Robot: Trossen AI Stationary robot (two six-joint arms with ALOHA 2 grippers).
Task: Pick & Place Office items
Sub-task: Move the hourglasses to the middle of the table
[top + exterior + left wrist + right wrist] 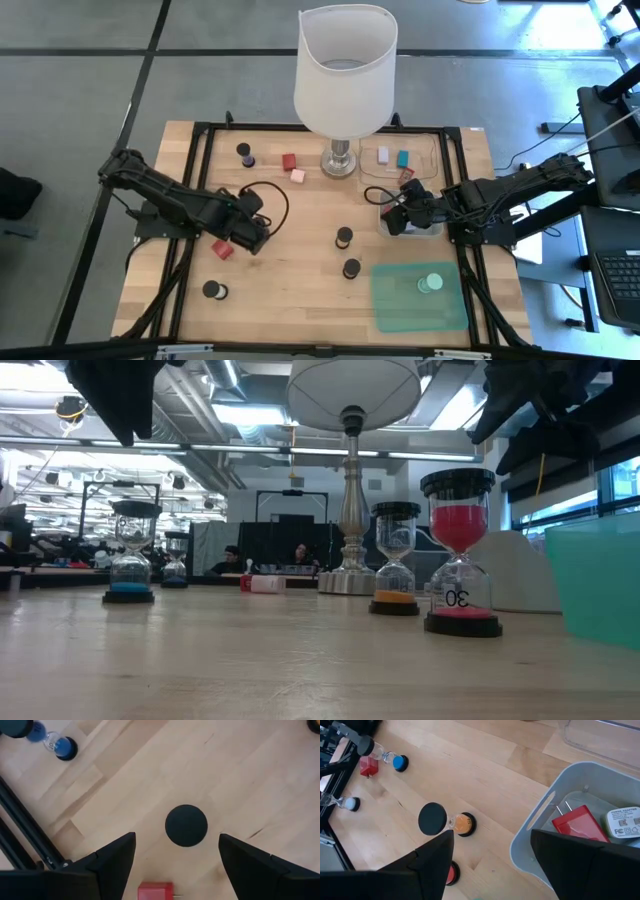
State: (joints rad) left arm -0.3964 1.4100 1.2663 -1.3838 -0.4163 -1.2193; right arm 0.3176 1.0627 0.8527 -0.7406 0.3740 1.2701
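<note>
Left gripper [257, 236]: mine, hanging over bare wood at nine o'clock of the table's centre. My jaws stand apart with nothing in them.
Black cap [186, 825]: the round top of a timer. It shows between my left fingers, down on the wood, untouched.
Red block [222, 249]: on the wood just beside my left gripper, at its eight o'clock.
Right gripper [402, 214]: mine, over the grey tray at three o'clock of the table's centre. My jaws stand apart and empty.
Grey tray [535, 827]: under my right fingers. It holds a red plug piece [577, 822] and a white plug piece [622, 822] side by side.
Orange timer [462, 823]: upright on the wood at nine o'clock of the grey tray.
Red timer [460, 555]: upright at six o'clock of the orange one, near it but apart, and marked 30.
Green bin [395, 305]: at six o'clock of the grey tray, with a mint-capped timer standing in it.
Clear tray [440, 150]: at twelve o'clock of the grey tray, with a white block [383, 154] and a teal block [403, 158] inside, side by side.
Lamp [345, 70]: at twelve o'clock of the table's centre, its base just beside the clear tray.
Second red block [290, 160] and pink block [297, 176]: close together at nine o'clock of the lamp's base.
Far timer [244, 152]: upright, farther along at nine o'clock of those two blocks.
People [232, 555]: two figures well beyond the table.
</note>
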